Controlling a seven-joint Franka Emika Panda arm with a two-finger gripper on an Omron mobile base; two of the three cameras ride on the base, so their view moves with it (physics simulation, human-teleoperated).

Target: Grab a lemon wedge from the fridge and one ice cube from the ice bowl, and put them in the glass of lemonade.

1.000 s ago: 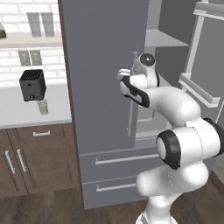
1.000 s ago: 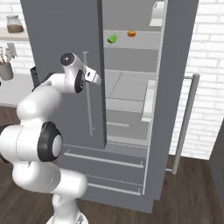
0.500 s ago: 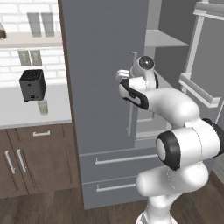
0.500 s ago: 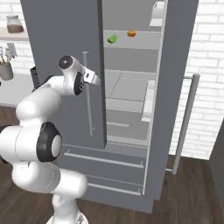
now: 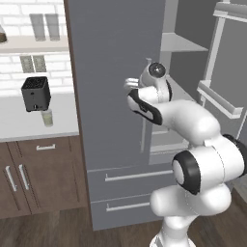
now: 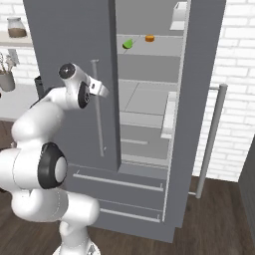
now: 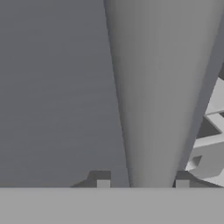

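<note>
Grey fridge [image 5: 113,72] handle [image 7: 153,96] between claw [image 7: 142,183] tips

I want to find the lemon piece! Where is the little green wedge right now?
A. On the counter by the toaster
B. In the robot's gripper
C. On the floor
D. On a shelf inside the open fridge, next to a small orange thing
D. In the right base view the lemon wedge lies on an upper shelf of the fridge, just left of the small orange thing.

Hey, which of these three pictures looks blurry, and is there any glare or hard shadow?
Hand view: soft and blurred, the fridge handle a smooth grey band. Left base view and right base view: sharp, evenly lit, no glare, only a faint shadow inside the fridge.
</note>
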